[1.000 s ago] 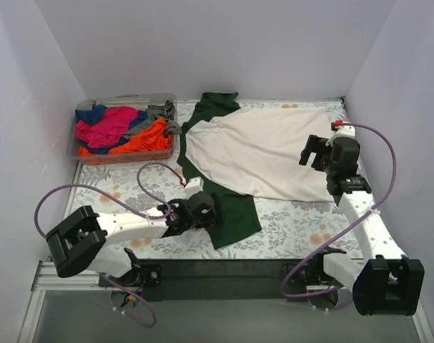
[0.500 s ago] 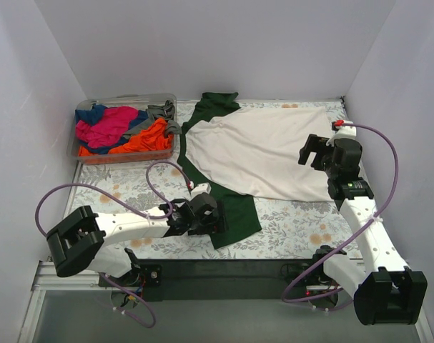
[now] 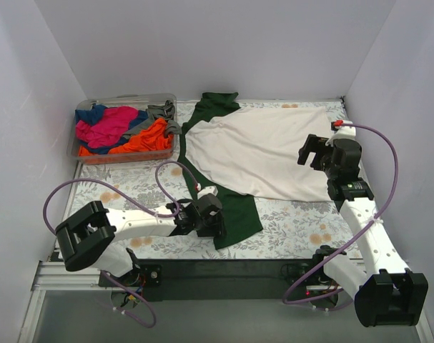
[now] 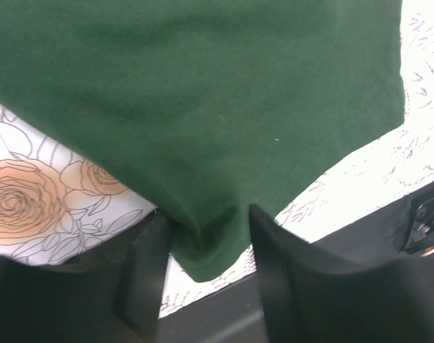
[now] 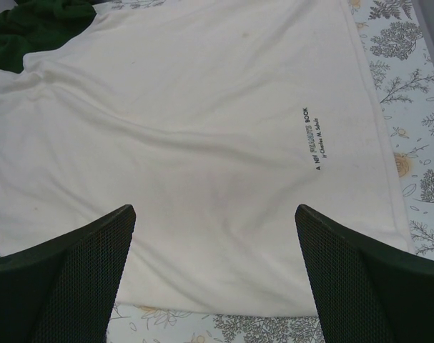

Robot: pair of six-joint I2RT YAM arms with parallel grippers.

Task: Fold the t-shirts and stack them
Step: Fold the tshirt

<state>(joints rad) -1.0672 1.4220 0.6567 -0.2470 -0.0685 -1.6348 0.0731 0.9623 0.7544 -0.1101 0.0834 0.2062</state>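
Observation:
A large cream t-shirt (image 3: 263, 150) with dark green sleeves lies spread flat across the table. Its near green sleeve (image 3: 238, 214) reaches toward the front edge. My left gripper (image 3: 218, 223) sits low at that sleeve's near corner. In the left wrist view the sleeve (image 4: 202, 107) bunches into a fold between the two fingers of that gripper (image 4: 206, 229), which press on it from both sides. My right gripper (image 3: 313, 151) hovers open above the shirt's right part. The right wrist view has cream cloth (image 5: 202, 107) and a small dark print (image 5: 315, 139) beyond the wide-apart fingers of the gripper (image 5: 213, 214).
A clear plastic bin (image 3: 131, 98) at the back left holds a heap of other t-shirts, among them a magenta one (image 3: 106, 125) and an orange one (image 3: 145, 139). The floral table cover (image 3: 295, 221) shows bare near the front right. Walls close in on three sides.
My left gripper has moved a little toward the table's front edge and its jaws have closed in on the green cloth. The right arm has barely shifted.

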